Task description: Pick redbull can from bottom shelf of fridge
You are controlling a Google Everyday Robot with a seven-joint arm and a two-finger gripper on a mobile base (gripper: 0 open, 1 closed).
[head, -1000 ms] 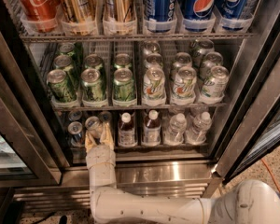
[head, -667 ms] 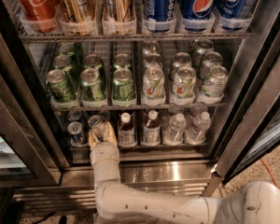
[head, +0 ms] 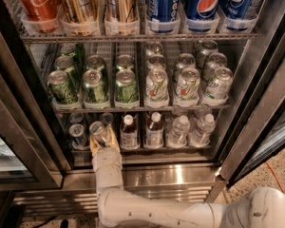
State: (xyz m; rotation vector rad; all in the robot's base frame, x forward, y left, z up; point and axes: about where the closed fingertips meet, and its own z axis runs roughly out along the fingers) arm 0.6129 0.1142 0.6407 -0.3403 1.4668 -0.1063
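The fridge (head: pixel 256 108) stands open, its wire racks full of cans and bottles. On the bottom shelf (head: pixel 147 149) slim silver-and-blue redbull cans stand at the left, one at the front (head: pixel 97 131) and another beside it (head: pixel 78 134). My gripper (head: pixel 103 139) reaches in from below on a white arm. Its fingers (head: pixel 112 139) sit on either side of the front redbull can, closed around its body.
Juice bottles (head: pixel 128 131) and clear water bottles (head: pixel 178 130) stand right of the gripper on the same shelf. Green and white soda cans (head: pixel 126 85) fill the rack above. The steel sill (head: pixel 171 175) runs below. The glass door (head: pixel 9 146) hangs at the left.
The gripper has barely moved, and its fingers still sit around the front redbull can.
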